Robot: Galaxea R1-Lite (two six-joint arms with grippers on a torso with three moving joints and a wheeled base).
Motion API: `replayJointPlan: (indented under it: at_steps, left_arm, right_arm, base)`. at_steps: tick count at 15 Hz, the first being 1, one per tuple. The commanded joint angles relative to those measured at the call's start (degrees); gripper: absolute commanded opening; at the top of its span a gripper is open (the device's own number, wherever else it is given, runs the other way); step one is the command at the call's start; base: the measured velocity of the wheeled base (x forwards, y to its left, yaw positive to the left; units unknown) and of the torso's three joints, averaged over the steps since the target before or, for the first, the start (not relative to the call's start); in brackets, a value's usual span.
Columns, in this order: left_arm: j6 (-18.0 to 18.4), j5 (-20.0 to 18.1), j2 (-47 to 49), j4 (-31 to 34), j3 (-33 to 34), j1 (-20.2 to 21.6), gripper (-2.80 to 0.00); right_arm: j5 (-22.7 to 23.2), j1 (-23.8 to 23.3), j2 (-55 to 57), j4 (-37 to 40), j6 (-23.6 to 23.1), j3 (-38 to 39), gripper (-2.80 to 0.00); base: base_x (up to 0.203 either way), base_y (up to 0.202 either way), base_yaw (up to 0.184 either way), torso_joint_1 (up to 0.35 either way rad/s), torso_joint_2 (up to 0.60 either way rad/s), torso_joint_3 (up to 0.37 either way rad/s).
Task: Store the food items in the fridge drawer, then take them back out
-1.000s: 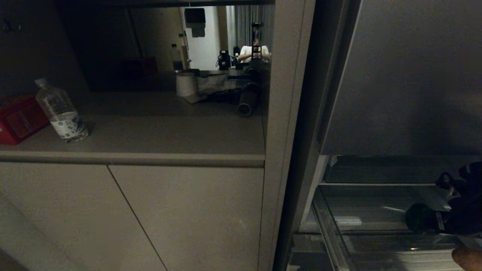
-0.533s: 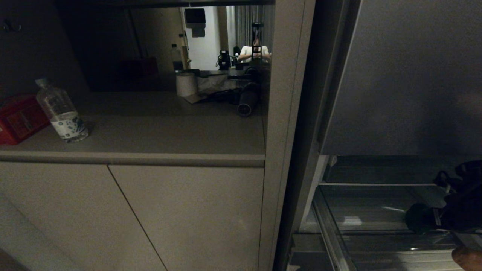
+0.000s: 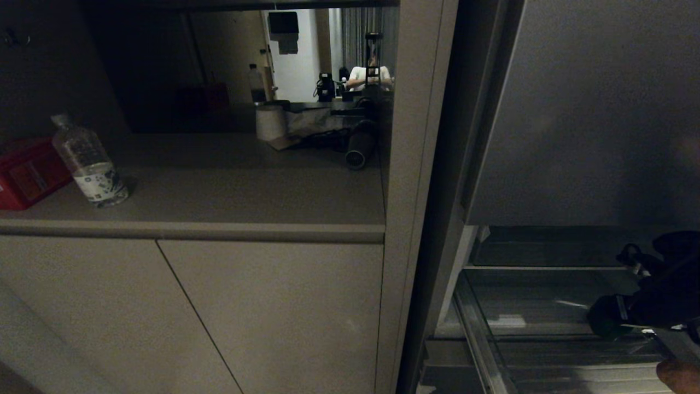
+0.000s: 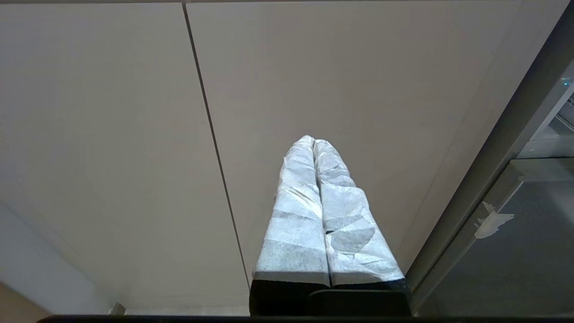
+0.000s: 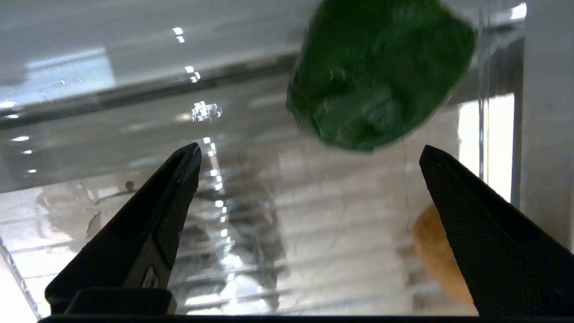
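Right gripper (image 5: 309,150) has moved a little left over the fridge drawer (image 3: 481,328), jaws wide apart and empty. Green pepper (image 5: 381,72) lies just beyond them. Left gripper (image 4: 314,143) is pressed closed.

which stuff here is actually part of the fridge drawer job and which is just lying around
Part of the job:
- green bell pepper, in the drawer
- potato, in the drawer
- clear fridge drawer, pulled out
- right end effector, open, just short of the pepper

Just lying about:
- water bottle on the counter
- red box beside it
- white paper roll
- left end effector, shut, parked by the cabinet doors
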Motion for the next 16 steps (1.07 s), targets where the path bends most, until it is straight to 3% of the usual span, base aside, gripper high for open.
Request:
replayJointPlan:
  at_steps: [1, 6, 10, 13, 16]
  left_arm:
    - [0.0, 0.0, 0.1, 0.0, 0.0, 0.0, -2.80]
    - [0.0, 0.0, 0.1, 0.0, 0.0, 0.0, -2.80]
    - [0.0, 0.0, 0.1, -0.1, 0.0, 0.0, -2.80]
    - [0.0, 0.0, 0.1, -0.1, 0.0, 0.0, -2.80]
    - [0.0, 0.0, 0.1, 0.0, 0.0, 0.0, -2.80]
  right_arm:
    - [1.3, -0.9, 0.9, -3.9, -0.9, 1.4, 0.00]
    - [1.4, -3.4, 3.2, -17.0, -1.3, 5.6, 0.00]
    - [1.8, -4.2, 5.3, -18.6, -3.8, 4.7, 0.00]
    - [5.3, -4.2, 6.4, -18.6, -3.9, 3.8, 0.00]
    - [5.9, -4.1, 7.6, -18.6, -3.9, 2.2, 0.00]
  base:
    - [0.000, 0.000, 0.000, 0.000, 0.00, 0.000]
    - [0.000, 0.000, 0.000, 0.000, 0.00, 0.000]
    - [0.000, 0.000, 0.000, 0.000, 0.00, 0.000]
    - [0.000, 0.000, 0.000, 0.000, 0.00, 0.000]
    - [0.000, 0.000, 0.000, 0.000, 0.00, 0.000]
